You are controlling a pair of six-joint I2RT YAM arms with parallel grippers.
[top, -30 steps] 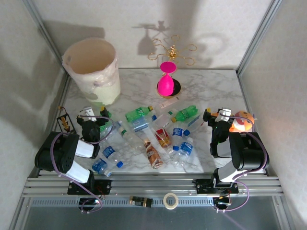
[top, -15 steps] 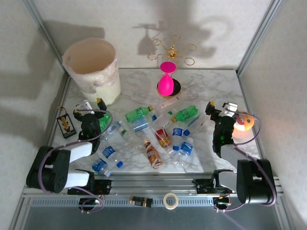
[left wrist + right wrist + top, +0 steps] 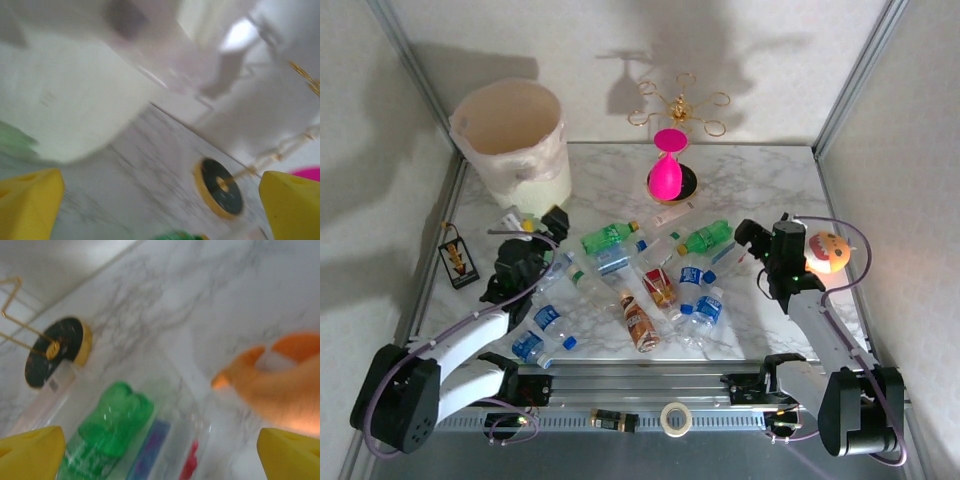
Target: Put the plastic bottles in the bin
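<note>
bin (image 3: 520, 170) stands at your table's (image 3: 760, 180) far-left corner. plastic bottles (image 3: 608, 238) lie scattered mid-table, outside it. left gripper (image 3: 533, 221) and right gripper (image 3: 763, 230) flank the pile, jaws fully spread, holding nothing.

Bare marble (image 3: 760, 190) right of the pink hourglass (image 3: 666, 175) — bottles (image 3: 608, 238) crowd the middle, bin (image 3: 535, 175) blocks the far-left corner.
</note>
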